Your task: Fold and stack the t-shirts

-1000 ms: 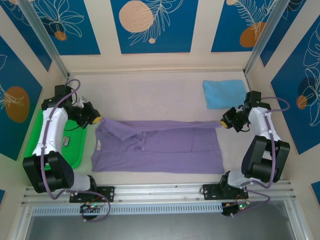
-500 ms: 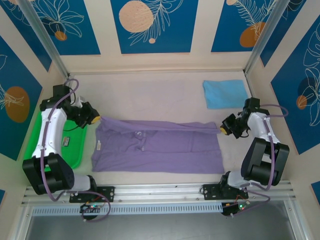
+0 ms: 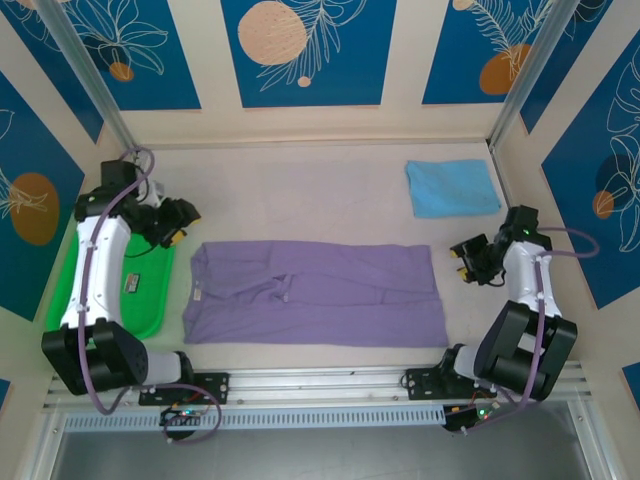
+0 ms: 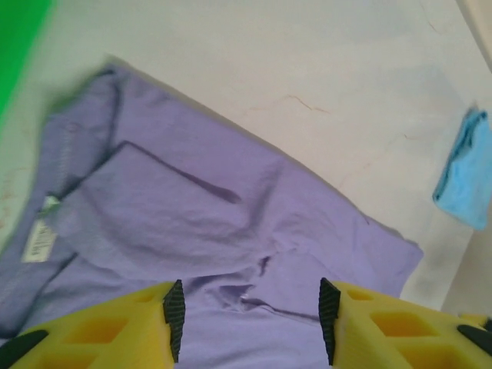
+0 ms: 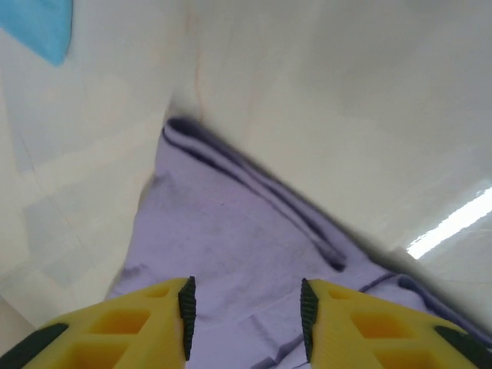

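Lavender tee (image 3: pixel 320 295) lies flat on the table (image 3: pixel 330 190), near-center, folded into a wide band. Left gripper (image 3: pixel 180 225) at its 10 o'clock, fingers apart, empty. Right gripper (image 3: pixel 462 258) at 3 o'clock, apart, empty. Folded blue tee (image 3: pixel 452 187) farther back, 1 o'clock.

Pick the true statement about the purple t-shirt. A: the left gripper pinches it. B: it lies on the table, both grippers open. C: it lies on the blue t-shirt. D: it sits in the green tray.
B: the purple t-shirt lies spread on the table, and the left gripper and right gripper are both open, holding nothing.
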### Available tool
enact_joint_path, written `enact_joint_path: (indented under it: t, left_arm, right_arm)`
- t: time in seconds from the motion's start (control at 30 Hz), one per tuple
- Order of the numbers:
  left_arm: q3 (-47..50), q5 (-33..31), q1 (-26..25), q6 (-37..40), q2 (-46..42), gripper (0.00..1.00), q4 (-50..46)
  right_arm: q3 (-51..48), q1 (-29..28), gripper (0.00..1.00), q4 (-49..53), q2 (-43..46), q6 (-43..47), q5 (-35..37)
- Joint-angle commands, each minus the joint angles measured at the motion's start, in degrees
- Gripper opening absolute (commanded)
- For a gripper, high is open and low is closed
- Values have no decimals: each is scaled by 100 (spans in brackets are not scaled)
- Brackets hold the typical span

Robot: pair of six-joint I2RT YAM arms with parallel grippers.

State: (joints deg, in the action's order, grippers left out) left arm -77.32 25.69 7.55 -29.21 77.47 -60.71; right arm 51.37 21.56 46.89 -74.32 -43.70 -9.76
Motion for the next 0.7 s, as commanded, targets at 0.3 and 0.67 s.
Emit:
enact_joint_path:
  t: [0.3,0.67]
  left_arm:
    - [-259,-1284,-1907,523,2334,33,452]
    - [-484,-2812,-1724,686,3787,32,900]
  right_arm:
    - [1383,-2187,21,-76,-2597,81,327]
    - [1517,-1890,25,-183,-3281,-209,868]
